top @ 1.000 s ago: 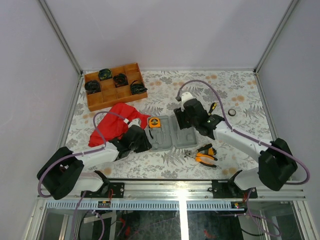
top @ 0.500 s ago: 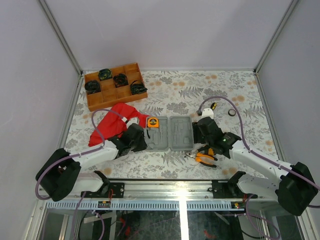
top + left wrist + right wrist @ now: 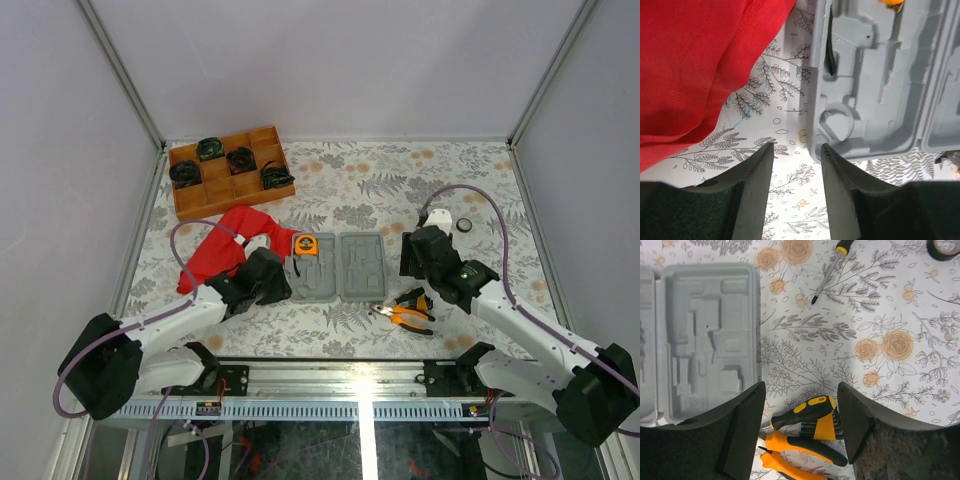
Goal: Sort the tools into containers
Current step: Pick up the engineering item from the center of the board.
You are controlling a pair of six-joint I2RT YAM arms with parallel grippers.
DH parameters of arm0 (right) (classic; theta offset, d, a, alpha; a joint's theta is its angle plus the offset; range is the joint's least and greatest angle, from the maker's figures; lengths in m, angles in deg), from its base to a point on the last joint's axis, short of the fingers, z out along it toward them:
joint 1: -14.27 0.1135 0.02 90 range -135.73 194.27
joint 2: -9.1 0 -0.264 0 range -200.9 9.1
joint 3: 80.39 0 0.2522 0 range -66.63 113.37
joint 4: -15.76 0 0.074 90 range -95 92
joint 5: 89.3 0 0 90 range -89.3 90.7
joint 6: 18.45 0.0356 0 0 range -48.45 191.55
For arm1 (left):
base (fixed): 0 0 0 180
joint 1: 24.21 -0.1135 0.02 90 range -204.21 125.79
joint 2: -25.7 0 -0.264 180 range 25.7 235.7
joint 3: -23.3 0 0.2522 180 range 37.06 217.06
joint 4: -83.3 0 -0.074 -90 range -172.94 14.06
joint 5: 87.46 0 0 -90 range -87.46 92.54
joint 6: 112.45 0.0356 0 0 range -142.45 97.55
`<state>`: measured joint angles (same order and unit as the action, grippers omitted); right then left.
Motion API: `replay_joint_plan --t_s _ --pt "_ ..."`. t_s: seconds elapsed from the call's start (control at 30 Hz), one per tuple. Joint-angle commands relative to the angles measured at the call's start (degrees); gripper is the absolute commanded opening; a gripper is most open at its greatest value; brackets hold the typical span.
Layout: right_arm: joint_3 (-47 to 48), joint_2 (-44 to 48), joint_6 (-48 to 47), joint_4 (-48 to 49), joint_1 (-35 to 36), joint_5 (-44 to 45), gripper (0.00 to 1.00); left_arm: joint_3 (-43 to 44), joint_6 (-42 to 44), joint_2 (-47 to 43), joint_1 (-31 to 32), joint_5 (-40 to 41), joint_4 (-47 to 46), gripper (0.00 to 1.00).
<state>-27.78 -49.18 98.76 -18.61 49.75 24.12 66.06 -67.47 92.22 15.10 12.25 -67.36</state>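
The grey tool case (image 3: 340, 266) lies open and flat, its moulded recesses (image 3: 880, 90) showing. An orange tape measure (image 3: 308, 245) sits at the top of its left half. My left gripper (image 3: 797, 150) is open with only tablecloth between its fingers, just off the case's near left corner (image 3: 275, 285). My right gripper (image 3: 801, 390) is open right of the case (image 3: 413, 262). It hovers over a black-and-yellow screwdriver (image 3: 802, 412), an orange holder of black keys (image 3: 827, 427) and orange-and-black pliers (image 3: 800, 447). A second screwdriver (image 3: 831, 270) lies further back.
A red cloth (image 3: 230, 250) is heaped left of the case, close to my left fingers (image 3: 695, 65). The wooden divided tray (image 3: 230, 172) with black coiled bundles stands at the back left. A black tape roll (image 3: 464, 225) lies at the right.
My right arm has swung from over the case to the right, above the pliers, jaws a little wider. My left gripper has drawn back from the case's left edge and opened.
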Motion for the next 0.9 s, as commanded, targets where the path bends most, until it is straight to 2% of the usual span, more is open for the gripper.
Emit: replay_joint_plan --t_s 0.0,0.27,0.4,0.5,0.87 --pt "4.3 -0.1 1.3 -1.6 -2.6 2.1 0.67 4.5 0.0 -2.3 -0.3 1.9 3.2 0.44" --pt "6.2 -4.5 -0.5 2.1 -14.3 -9.3 0.68 13.6 4.3 -0.4 -0.3 5.1 10.5 0.49" --pt "7.0 -7.3 -1.9 4.1 -19.3 -13.8 0.68 18.9 4.9 2.3 -0.3 6.9 14.2 0.61" --pt "6.8 -9.4 -2.3 3.8 -22.0 -15.9 0.69 21.9 6.3 4.1 -0.3 7.0 16.4 0.64" --pt "7.0 -14.3 -2.9 3.0 -24.2 -21.1 0.71 30.1 11.3 7.3 -1.9 7.5 19.6 0.79"
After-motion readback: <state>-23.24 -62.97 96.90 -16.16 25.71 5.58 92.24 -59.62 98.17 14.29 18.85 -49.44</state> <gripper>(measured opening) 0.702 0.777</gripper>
